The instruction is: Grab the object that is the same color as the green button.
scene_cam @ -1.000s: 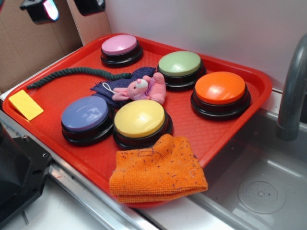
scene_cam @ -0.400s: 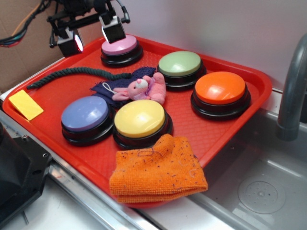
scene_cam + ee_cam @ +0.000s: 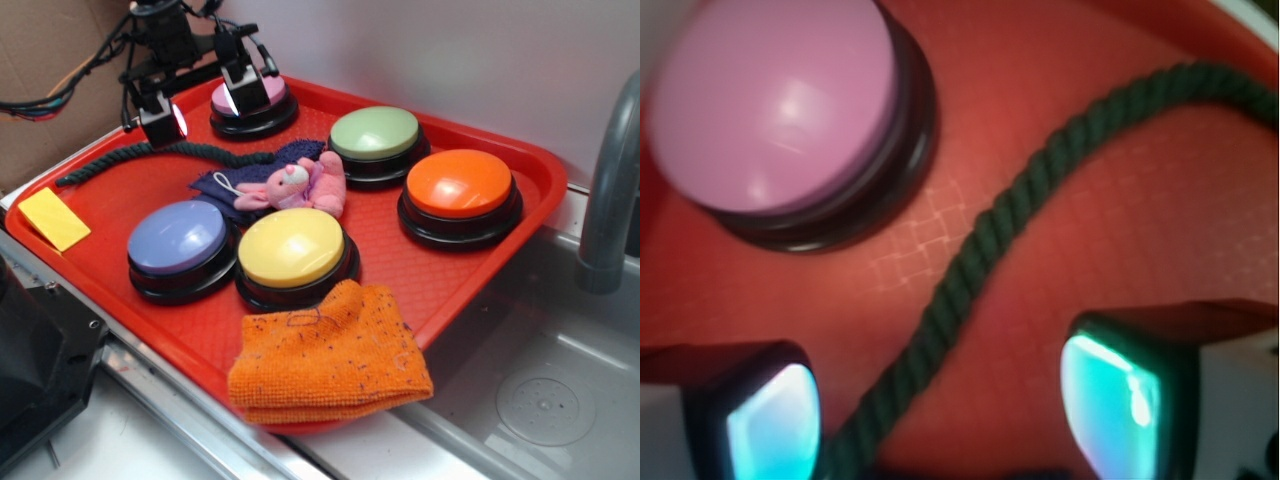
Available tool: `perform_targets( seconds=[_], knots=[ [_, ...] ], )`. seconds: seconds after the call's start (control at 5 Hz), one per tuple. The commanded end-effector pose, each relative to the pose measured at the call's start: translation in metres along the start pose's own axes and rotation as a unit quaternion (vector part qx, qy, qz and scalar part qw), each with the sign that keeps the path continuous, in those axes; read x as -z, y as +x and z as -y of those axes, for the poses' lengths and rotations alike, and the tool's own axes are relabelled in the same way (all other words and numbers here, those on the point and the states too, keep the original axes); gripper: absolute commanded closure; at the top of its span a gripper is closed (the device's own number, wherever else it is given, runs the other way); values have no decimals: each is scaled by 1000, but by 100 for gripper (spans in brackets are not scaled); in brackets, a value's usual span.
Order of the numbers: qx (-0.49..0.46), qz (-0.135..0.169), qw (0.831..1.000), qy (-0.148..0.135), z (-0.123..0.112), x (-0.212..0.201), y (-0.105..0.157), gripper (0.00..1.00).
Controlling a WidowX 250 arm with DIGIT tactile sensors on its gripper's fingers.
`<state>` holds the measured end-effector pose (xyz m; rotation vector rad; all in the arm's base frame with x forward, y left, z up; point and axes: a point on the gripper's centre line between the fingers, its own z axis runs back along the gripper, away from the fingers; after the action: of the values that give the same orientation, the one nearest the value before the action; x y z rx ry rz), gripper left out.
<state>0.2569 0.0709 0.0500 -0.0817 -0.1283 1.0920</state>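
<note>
Gripper upper left of frame, fingers spread wide, holding nothing, above dark green rope. Rope lies on red tray, between pads in wrist view. Green button upper centre.

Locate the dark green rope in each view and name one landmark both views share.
Exterior: the green rope lies along the tray's back-left part, passing under the gripper.
Wrist: the rope runs diagonally from top right to bottom left.
Shared landmark: the pink button.
</note>
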Motion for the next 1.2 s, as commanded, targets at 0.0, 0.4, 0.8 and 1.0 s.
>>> perform_targets(
  seconds=[0.0, 0.4, 0.8, 1.0],
  knots=[
    [-8, 7, 1000, -14, -5, 16, 15, 0],
    [-4, -1, 1000, -9, -4, 30, 14, 63],
    [-25, 1, 1000, 2, -3, 32, 12, 100],
    [-8, -6, 1000, 2, -1, 27, 11, 100]
  ],
)
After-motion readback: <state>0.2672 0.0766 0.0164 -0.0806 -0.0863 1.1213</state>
